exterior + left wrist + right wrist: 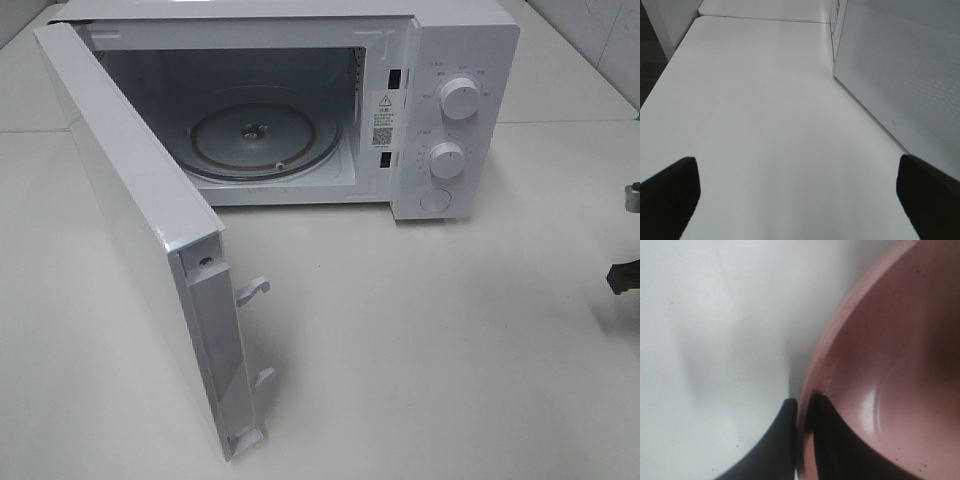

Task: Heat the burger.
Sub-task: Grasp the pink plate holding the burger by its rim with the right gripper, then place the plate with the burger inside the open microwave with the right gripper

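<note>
The burger is out of view in every frame. In the right wrist view my right gripper (803, 407) is pinched on the rim of a pink speckled plate (890, 355), one dark finger outside the rim and one inside the dish. The exterior view shows only a dark piece of the right arm (624, 276) at the right edge. My left gripper (800, 200) hangs open over the bare white table (765, 110), its two dark fingertips (670, 200) wide apart with nothing between them.
A white microwave (455, 110) stands at the back. Its door (140, 230) is swung wide open toward the front left. A glass turntable (265, 135) lies in the cavity. The left wrist view shows the door's outer face (900, 75) close beside the left gripper.
</note>
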Available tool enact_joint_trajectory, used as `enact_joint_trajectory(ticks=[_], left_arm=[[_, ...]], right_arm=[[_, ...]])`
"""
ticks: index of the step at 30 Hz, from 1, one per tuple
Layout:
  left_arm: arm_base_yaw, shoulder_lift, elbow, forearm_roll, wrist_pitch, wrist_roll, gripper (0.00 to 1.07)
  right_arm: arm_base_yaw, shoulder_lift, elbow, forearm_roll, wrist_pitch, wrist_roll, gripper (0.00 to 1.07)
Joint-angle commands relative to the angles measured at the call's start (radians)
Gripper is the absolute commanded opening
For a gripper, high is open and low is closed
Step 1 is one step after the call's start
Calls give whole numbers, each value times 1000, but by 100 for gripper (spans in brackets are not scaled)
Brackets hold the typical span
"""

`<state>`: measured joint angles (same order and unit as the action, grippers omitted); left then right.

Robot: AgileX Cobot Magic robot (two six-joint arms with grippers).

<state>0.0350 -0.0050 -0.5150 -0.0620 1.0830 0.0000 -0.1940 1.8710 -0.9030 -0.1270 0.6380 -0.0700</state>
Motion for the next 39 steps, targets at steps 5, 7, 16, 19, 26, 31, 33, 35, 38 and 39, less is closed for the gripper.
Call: enact_joint_trajectory(ticks=[5, 7, 16, 19, 26, 31, 33, 35, 38, 39], left_arm=[[0, -16, 0, -1, -12, 0, 102], [0, -16, 0, -1, -12, 0, 102], [0, -16, 0, -1, -12, 0, 102], [0, -16, 0, -1, -12, 0, 102], [0, -16, 0, -1, -12, 0, 102], [0, -16, 0, -1, -12, 0, 102], [0, -16, 0, -1, -12, 0, 102], [0, -16, 0, -1, -12, 0, 102], [0, -16, 0, -1, -12, 0, 102], [0, -16, 0, -1, -12, 0, 102]], right_arm=[[51, -15, 12, -67, 24, 112, 0], [63, -25, 12, -77, 39, 124, 0], [186, -114, 12, -235, 145, 268, 0], [244, -158, 13, -302, 205, 311, 0], [331, -246, 78, -373, 214, 375, 0], [428, -330, 178, -489, 251, 467, 0], [474, -358, 207, -514, 274, 481, 0], [513, -381, 232, -523, 294, 486, 0], [580, -416, 258, -523, 319, 488, 0], [580, -416, 258, -523, 319, 488, 0]])
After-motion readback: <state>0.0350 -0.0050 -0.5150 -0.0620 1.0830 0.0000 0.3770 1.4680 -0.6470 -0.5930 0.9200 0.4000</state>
